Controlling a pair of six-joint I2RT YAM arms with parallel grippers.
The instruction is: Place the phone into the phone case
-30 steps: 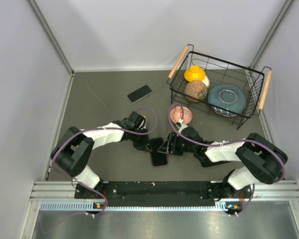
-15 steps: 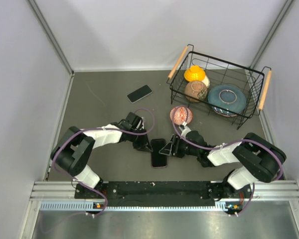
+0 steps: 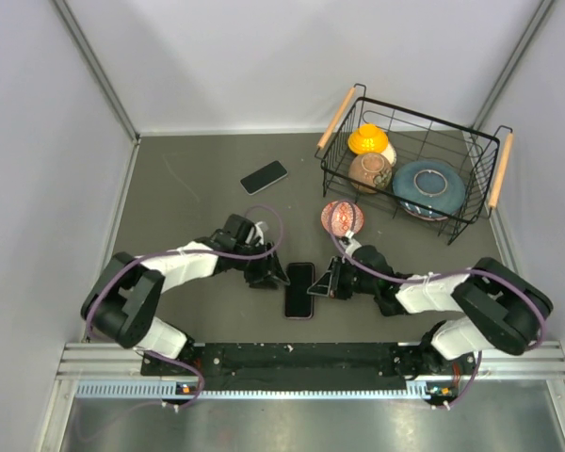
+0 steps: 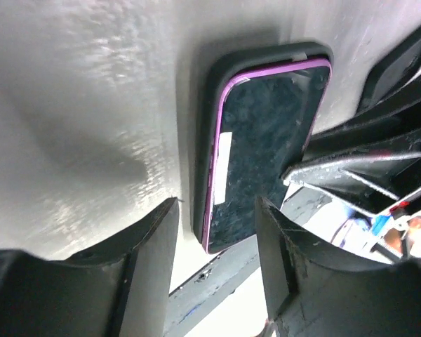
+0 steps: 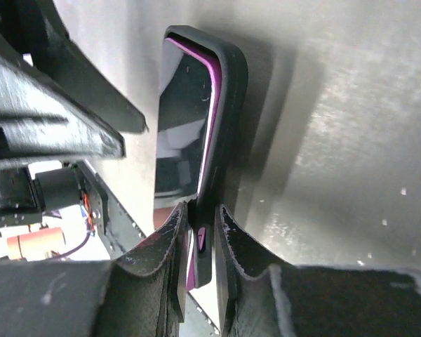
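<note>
2nd phone (image 3: 264,176) lies alone toward back of table (image 3: 188,217). L gripper (image 4: 217,202): jaws wide, just beside the case, gripping nothing. Purple-edged phone (image 4: 266,133) sits in dark phone case (image 4: 209,91), flat, table center. R gripper (image 5: 202,208): jaws narrow, pinching case edge. Pink bowl (image 3: 342,217) on table. Wire basket (image 3: 424,121): orange dish (image 3: 368,138), brown bowl (image 3: 370,171), blue plate (image 3: 428,185).

The right claw (image 5: 201,214) hides part of the right edge of the phone case (image 5: 231,91).
</note>
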